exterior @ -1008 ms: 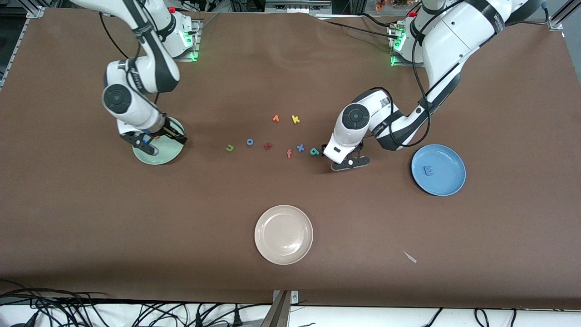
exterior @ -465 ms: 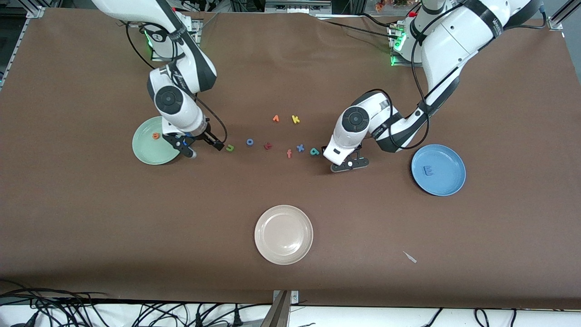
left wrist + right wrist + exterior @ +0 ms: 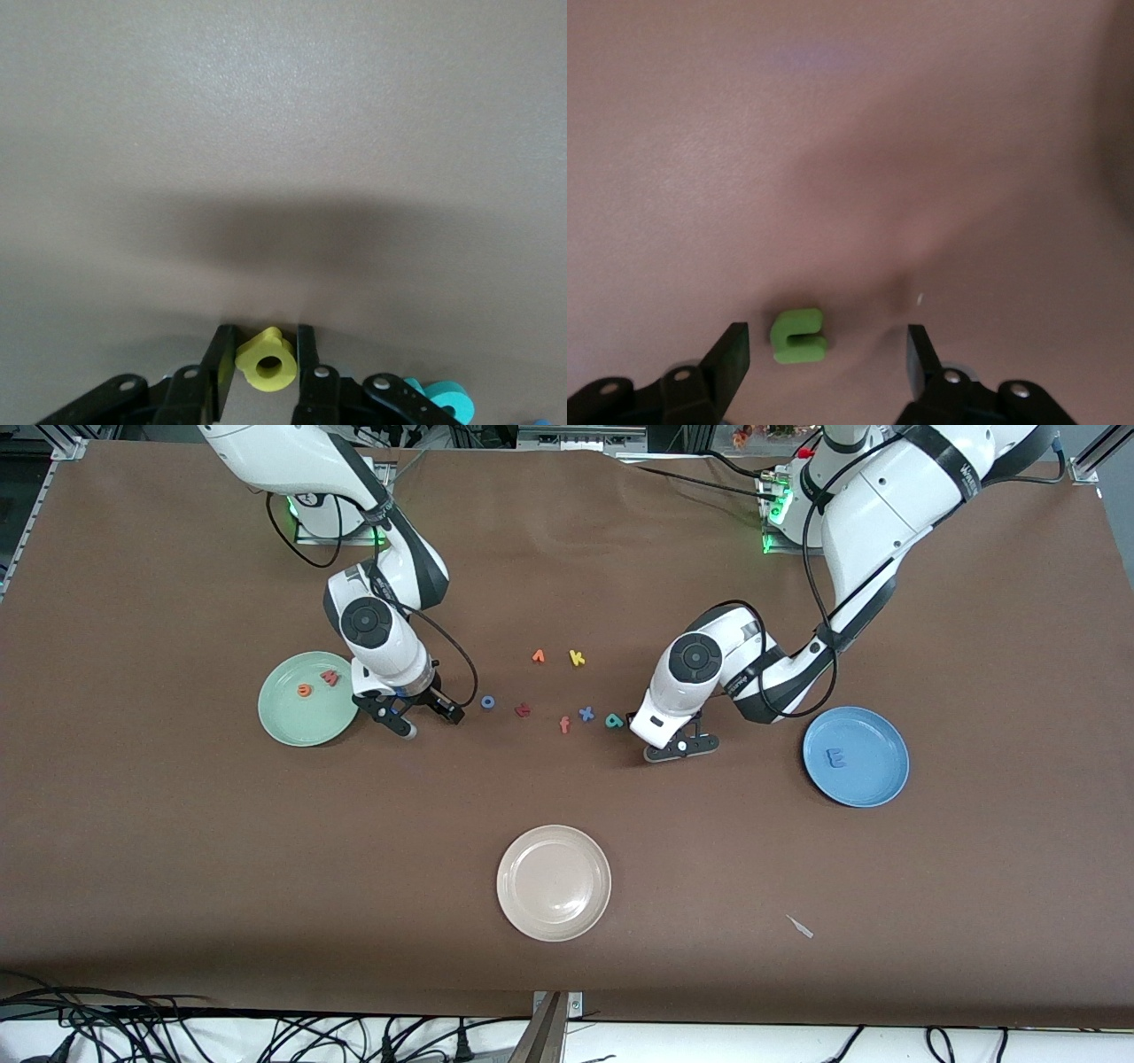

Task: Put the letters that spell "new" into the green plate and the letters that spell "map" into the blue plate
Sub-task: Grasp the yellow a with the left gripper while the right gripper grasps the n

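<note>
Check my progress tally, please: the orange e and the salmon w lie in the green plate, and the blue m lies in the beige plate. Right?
Not quite. The blue m lies in the blue plate, not the beige plate, which holds no letter. The front view shows this. The orange e and salmon w do lie in the green plate.

The round pale mint-green plate (image 3: 306, 700) sits toward the right arm's end of the desk (image 3: 177, 850), holding the orange foam "e" (image 3: 305, 690) and salmon-red foam "w" (image 3: 330, 678); the round medium-blue plate (image 3: 856, 756), toward the left arm's end, holds the blue foam "m" (image 3: 834, 758); the round beige plate (image 3: 554, 882) lies between them, nearer the front camera.
</note>
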`<action>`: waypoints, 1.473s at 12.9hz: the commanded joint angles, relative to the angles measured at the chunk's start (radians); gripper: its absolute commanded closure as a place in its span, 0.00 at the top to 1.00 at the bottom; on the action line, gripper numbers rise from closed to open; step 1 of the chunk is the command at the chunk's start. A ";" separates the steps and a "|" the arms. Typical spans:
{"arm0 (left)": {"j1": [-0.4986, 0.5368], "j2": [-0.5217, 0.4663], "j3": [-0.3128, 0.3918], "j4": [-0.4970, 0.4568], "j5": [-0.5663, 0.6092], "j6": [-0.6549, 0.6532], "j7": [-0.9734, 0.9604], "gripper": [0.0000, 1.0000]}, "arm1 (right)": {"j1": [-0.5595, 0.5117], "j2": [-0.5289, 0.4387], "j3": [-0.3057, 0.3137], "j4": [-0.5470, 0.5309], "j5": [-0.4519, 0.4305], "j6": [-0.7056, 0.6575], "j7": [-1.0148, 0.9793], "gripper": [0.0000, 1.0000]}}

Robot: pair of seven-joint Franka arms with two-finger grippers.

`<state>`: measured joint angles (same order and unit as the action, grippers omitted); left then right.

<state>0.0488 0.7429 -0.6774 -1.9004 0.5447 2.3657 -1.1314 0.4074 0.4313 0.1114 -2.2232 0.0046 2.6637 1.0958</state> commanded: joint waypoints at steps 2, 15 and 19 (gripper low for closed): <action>-0.009 0.016 0.004 0.020 0.037 0.006 -0.021 0.28 | 0.024 0.038 -0.006 0.004 0.011 0.077 0.007 0.74; 0.362 -0.020 -0.195 0.061 -0.031 -0.316 0.433 0.09 | 0.022 -0.193 -0.128 -0.010 0.006 -0.365 -0.147 0.19; 0.458 -0.028 -0.197 0.095 -0.025 -0.473 0.695 0.09 | 0.021 -0.229 -0.283 -0.022 0.002 -0.441 -0.383 0.20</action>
<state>0.4585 0.7322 -0.8644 -1.8118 0.5390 1.9596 -0.5696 0.4217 0.2144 -0.1042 -2.2197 0.0034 2.2302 0.8290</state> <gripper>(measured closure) 0.687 0.727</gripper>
